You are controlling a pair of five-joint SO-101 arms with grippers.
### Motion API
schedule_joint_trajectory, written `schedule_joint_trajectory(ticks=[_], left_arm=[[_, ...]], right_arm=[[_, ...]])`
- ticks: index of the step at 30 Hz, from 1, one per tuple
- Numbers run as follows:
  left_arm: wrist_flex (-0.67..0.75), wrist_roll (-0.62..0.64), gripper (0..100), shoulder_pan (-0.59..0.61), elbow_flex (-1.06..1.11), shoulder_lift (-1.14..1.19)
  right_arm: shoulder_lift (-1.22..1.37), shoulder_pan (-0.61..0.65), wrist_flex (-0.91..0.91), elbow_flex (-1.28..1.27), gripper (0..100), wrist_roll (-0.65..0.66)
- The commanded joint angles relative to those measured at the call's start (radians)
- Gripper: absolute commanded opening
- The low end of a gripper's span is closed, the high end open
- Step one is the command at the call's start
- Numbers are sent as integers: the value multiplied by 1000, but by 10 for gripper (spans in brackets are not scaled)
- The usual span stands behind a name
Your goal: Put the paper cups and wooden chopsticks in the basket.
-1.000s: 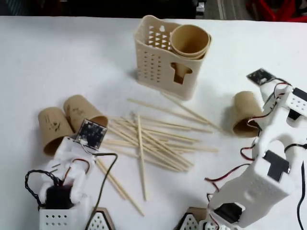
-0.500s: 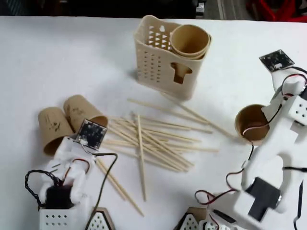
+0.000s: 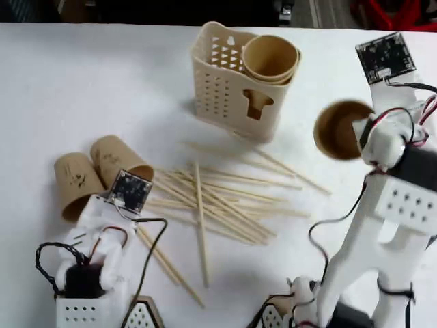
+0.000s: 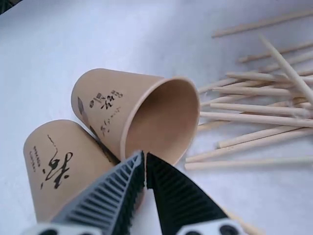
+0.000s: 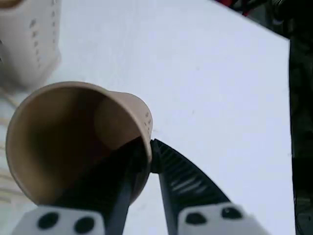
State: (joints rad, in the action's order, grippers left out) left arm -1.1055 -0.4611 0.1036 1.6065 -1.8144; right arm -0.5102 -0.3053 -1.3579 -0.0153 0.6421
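My right gripper (image 5: 149, 152) is shut on the rim of a paper cup (image 5: 73, 137), held in the air to the right of the basket (image 3: 235, 85); in the high view this cup (image 3: 338, 130) faces up-left. The cream basket holds stacked paper cups (image 3: 271, 58). Two more paper cups (image 3: 119, 160) (image 3: 75, 181) lie on their sides at the left. My left gripper (image 4: 145, 169) is shut and empty, just in front of the open-mouthed cup (image 4: 142, 115) and its neighbour (image 4: 58, 164). Several wooden chopsticks (image 3: 212, 198) lie scattered mid-table.
The white table (image 3: 89, 82) has free room at the back left. The left arm's base (image 3: 89, 280) stands at the front left, the right arm's body (image 3: 382, 225) at the front right. Cables hang by both arms.
The right arm has lifted its paper cup off the table and carried it up and towards the basket. The left arm has not moved.
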Motion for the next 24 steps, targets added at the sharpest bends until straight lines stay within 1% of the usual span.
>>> schedule_joint_trajectory(ticks=[1, 5, 9, 14, 18, 24], left_arm=[[18, -9, 35, 10, -11, -8], [18, -9, 35, 10, -11, -8], [18, -9, 35, 10, -11, -8], [18, -9, 35, 10, -11, -8], [18, -9, 35, 10, -11, -8], [18, -9, 35, 10, -11, -8]], right_arm=[[-139, 71, 120, 17, 19, -133], [-199, 147, 251, 17, 19, -235], [-206, 239, 372, 17, 19, -316], [-196, 335, 473, 14, 19, -402], [-130, 401, 530, 17, 19, -417], [7, 420, 564, 17, 19, -419]])
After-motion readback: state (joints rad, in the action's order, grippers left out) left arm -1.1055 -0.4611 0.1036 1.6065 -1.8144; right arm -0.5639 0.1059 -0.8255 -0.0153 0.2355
